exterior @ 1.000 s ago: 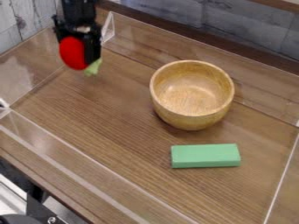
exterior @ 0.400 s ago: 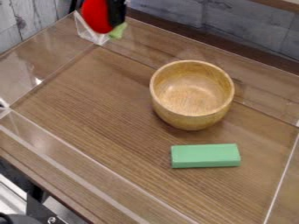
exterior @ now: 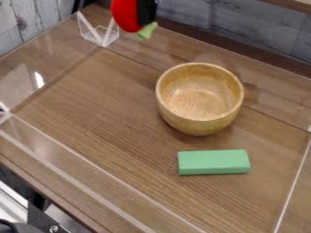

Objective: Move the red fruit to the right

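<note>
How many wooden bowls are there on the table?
1. The wooden bowl sits right of the table's middle in the picture, above the green block; no others show.

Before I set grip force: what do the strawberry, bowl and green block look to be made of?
Toy strawberry: probably felt or fabric, matte by its soft red without shine.
Bowl: likely wood, satin; warm tan color, soft sheen inside.
Green block: matte, evenly colored; painted wood, plastic or foam, can't tell.
</note>
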Controlling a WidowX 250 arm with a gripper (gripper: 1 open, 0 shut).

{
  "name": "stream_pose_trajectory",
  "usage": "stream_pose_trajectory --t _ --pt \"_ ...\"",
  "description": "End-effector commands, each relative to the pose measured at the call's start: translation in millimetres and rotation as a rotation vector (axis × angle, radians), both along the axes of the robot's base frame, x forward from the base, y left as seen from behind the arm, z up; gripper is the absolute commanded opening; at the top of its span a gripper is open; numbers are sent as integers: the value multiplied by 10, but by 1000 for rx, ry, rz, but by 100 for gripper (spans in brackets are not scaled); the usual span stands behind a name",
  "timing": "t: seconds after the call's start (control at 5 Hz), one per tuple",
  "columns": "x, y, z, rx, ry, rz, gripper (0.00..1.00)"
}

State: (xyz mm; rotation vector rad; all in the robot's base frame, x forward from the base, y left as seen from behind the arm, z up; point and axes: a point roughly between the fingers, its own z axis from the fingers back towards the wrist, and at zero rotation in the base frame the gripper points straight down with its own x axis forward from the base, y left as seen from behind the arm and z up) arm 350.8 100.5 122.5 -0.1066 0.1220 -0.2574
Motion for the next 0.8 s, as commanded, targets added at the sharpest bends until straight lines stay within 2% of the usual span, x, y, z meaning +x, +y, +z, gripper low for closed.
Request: stream_pose_trajectory --t 0.0,0.4,0.6 --pt "-11 -190 184 34 -77 -96 0" --pt "-247 -618 219 31 -69 -317 0" --pt "-286 -269 274 43 -60 -256 0"
